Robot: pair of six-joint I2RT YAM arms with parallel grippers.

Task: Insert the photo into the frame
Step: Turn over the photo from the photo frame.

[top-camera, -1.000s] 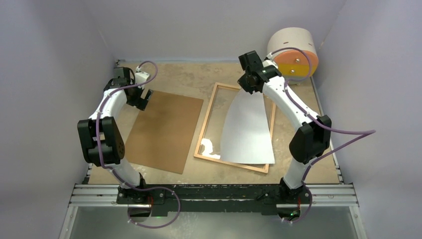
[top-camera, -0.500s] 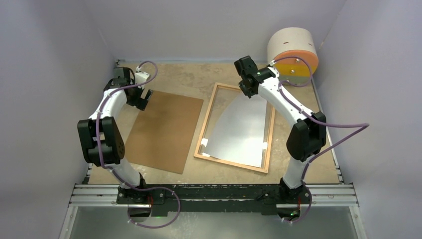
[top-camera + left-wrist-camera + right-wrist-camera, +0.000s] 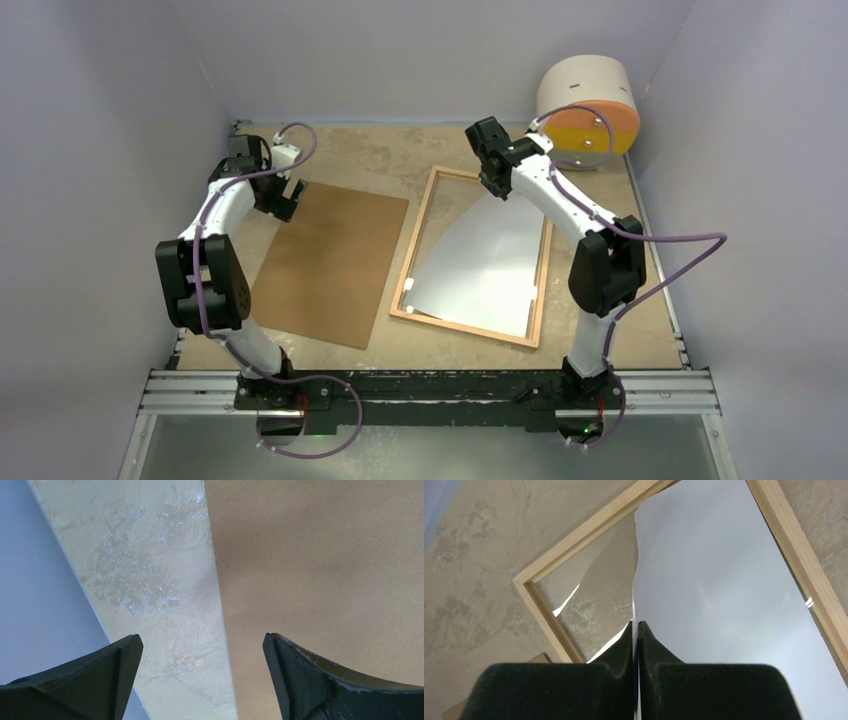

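Beige and mottled with pale scuffs, the table [image 3: 390,155] is boxed in by plain lavender-grey walls [image 3: 420,50], and a white drum [image 3: 585,95] with an orange face stands in the far right corner. A brown fibreboard panel [image 3: 330,262] lies flat on the left half. On the right half lies the frame [image 3: 411,243], thin light wooden moulding around a clear pane. The photo [image 3: 480,265] is inside it, plain white back up and curving: its near edge rests on the pane by the near rail, while its far end rises to a narrow tip. The right gripper [image 3: 636,625] is pinched closed on that raised far edge. The left gripper [image 3: 200,637] hangs with jaws spread wide, holding nothing, above the line where the panel's edge meets bare table.
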